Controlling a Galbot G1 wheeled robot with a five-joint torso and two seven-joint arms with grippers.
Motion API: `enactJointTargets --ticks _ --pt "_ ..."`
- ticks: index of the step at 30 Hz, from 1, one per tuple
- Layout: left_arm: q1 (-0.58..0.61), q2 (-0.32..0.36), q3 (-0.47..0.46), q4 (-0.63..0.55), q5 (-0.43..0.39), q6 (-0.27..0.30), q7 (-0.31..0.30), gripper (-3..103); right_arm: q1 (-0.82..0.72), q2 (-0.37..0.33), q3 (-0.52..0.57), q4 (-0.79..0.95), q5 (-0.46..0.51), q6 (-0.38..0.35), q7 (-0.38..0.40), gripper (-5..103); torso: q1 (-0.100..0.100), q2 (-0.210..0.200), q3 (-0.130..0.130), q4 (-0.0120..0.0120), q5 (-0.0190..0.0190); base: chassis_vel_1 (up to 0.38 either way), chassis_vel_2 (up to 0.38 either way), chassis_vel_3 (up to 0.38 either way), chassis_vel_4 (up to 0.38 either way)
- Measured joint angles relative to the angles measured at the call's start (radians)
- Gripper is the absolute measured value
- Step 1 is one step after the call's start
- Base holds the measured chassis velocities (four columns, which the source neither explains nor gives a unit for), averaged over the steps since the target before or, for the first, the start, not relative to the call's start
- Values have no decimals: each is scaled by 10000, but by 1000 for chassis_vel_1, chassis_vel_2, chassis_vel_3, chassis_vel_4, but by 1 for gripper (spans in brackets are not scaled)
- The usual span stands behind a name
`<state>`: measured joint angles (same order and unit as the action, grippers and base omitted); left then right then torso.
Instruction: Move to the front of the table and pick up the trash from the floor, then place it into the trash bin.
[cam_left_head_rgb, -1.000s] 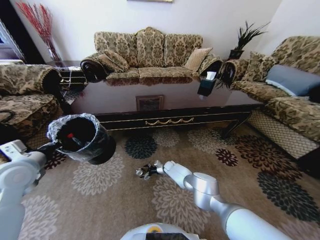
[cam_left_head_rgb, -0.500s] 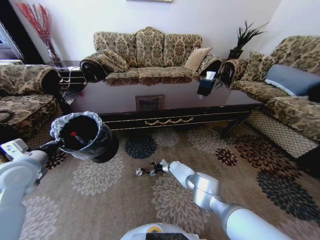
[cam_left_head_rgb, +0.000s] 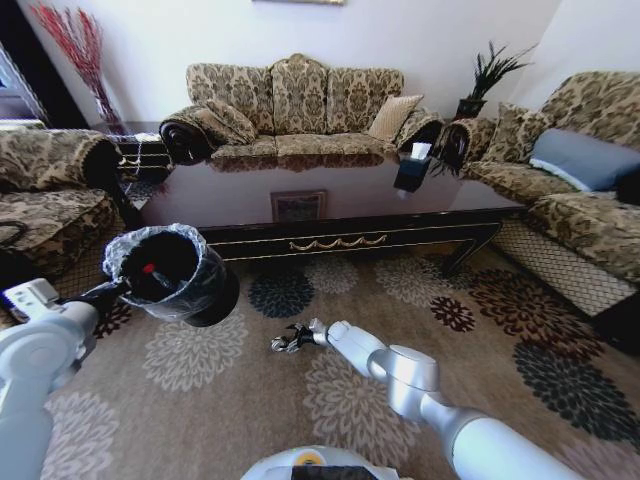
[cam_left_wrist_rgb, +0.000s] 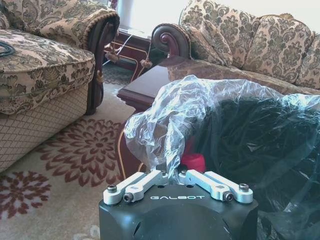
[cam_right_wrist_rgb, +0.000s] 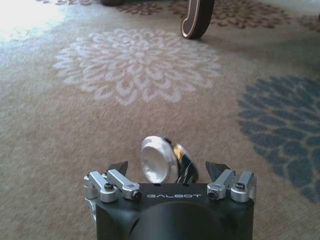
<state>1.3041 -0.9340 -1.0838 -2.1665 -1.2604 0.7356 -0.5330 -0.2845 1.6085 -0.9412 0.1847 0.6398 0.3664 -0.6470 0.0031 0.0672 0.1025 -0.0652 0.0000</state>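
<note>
A small round silvery piece (cam_right_wrist_rgb: 159, 160) lies on the flowered carpet (cam_left_head_rgb: 200, 390), low in the middle of the head view. The right gripper (cam_left_head_rgb: 292, 340) is around it, fingers spread wide on each side, not squeezing. At the left of the frame, the left gripper (cam_left_wrist_rgb: 175, 179) is pinched onto the trash bin (cam_left_head_rgb: 172, 272), held up off the carpet. A red cap (cam_left_head_rgb: 148, 268) shows inside. Behind stands the shiny dark coffee table (cam_left_head_rgb: 330, 205), with patterned sofas (cam_left_head_rgb: 300, 105) around it.

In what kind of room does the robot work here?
Most likely a home living room: patterned sofas stand around a long dark coffee table on a flowered carpet, with a potted plant in the corner.
</note>
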Motion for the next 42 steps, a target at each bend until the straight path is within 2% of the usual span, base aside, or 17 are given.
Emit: enactJointTargets --ticks 16,25,28,29,31,38,42 --pt "-138 -43 147 41 42 0 50 3 132 -3 -443 280 674 16 619 88 0 0 0 0 0 0 0 0 0" --pt "-36 -67 67 0 22 0 59 3 75 -4 -808 507 801 3 775 81 0 0 0 0 0 0 0 0 0" --pt "4 -76 38 -7 20 0 66 3 51 -4 -908 524 797 -21 793 65 0 0 0 0 0 0 0 0 0" --pt "4 -76 38 -7 20 0 66 3 51 -4 -908 524 797 -21 793 65 0 0 0 0 0 0 0 0 0" --pt "2 -75 27 -10 15 0 80 3 8 -3 -948 535 793 -24 795 54 0 0 0 0 0 0 0 0 0" --pt "-49 -68 75 60 23 -2 87 3 -107 -4 -975 605 785 -16 759 41 0 1 -1 -1 0 0 0 0 0" --pt "-99 -43 93 101 33 -2 90 3 -151 -5 -993 629 708 -3 619 27 0 0 1 1 0 0 0 0 0"
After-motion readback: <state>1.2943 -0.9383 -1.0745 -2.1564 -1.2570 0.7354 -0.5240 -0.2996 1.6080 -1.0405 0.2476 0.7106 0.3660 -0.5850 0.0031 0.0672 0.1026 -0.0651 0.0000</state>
